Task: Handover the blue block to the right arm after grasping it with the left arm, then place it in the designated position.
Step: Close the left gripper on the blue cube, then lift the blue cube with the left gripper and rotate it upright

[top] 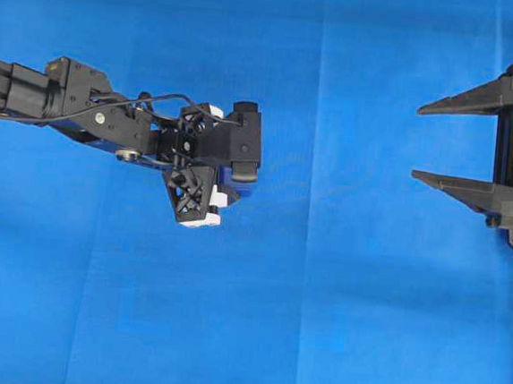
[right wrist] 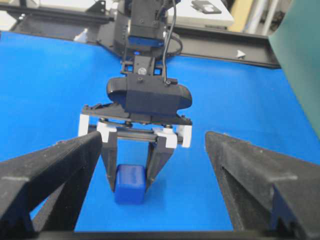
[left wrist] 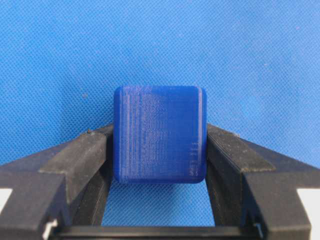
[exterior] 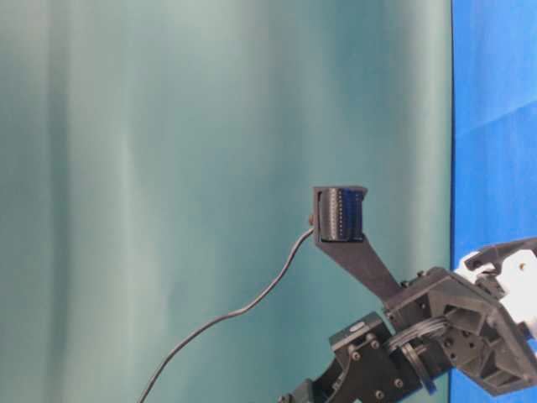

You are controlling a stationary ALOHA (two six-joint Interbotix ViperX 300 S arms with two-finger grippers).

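The left gripper [right wrist: 131, 175] pinches the block [right wrist: 130, 184] on the cloth [right wrist: 50, 90]; with only its upper part held, lifting could squeeze it out. The right gripper [top: 419, 142] waits spread, well apart.

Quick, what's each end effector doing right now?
Left end effector: fingers against both sides of the blue block, which sits on the cloth.
Right end effector: open, empty.
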